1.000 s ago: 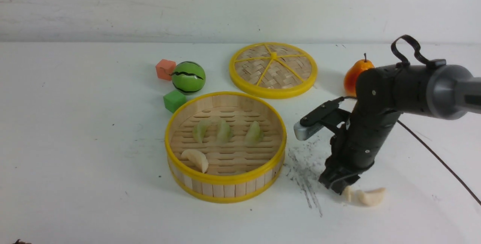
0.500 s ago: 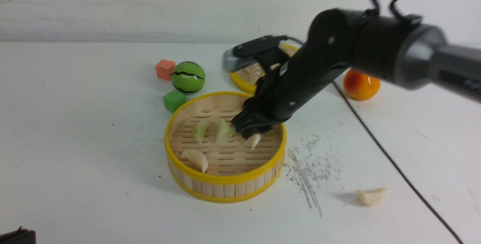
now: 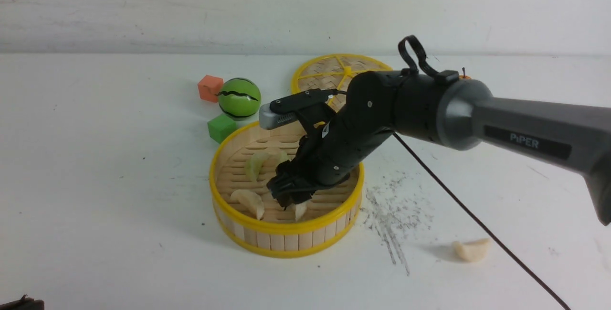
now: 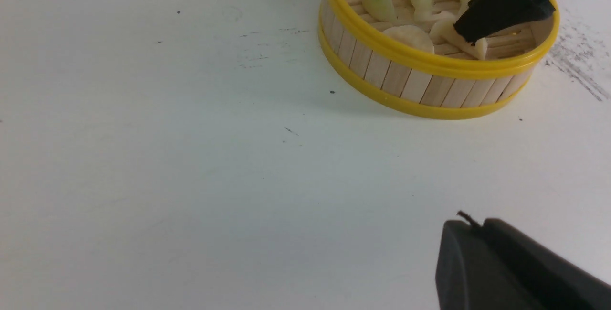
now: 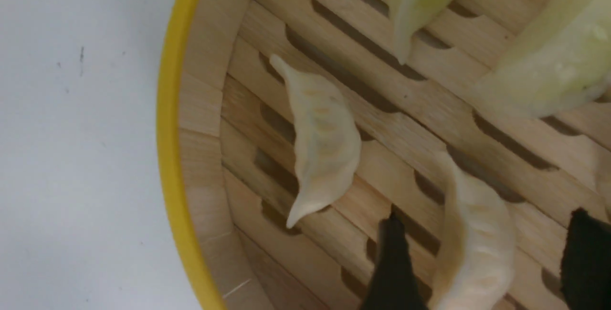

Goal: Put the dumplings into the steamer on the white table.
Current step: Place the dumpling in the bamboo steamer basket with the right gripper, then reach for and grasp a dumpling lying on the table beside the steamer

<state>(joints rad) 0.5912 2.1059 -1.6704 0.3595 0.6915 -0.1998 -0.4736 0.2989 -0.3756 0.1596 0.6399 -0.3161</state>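
Observation:
The steamer (image 3: 286, 229) stands mid-table on the white table (image 3: 95, 181). Three pale green dumplings (image 4: 377, 2) lie along its far side, and one cream dumpling (image 3: 248, 202) near its front left wall. My right gripper (image 3: 291, 200) reaches down inside the steamer and is open. A second cream dumpling (image 5: 477, 248) lies on the slats between its fingers (image 5: 394, 262), with a gap on each side. A third cream dumpling (image 3: 471, 249) lies on the table to the right. My left gripper (image 4: 472, 226) hovers shut over bare table near the front left, holding nothing.
The woven yellow-rimmed lid (image 3: 334, 69) lies behind the steamer, partly hidden by my right arm. A green striped ball (image 3: 239, 98), an orange cube (image 3: 210, 88) and a green cube (image 3: 221, 127) sit at the steamer's back left. Scuff marks (image 3: 391, 214) lie to its right.
My right arm carried a cream dumpling from the table at the right over into the steamer, lowered it to the slats and opened its jaws. The left gripper stayed put.

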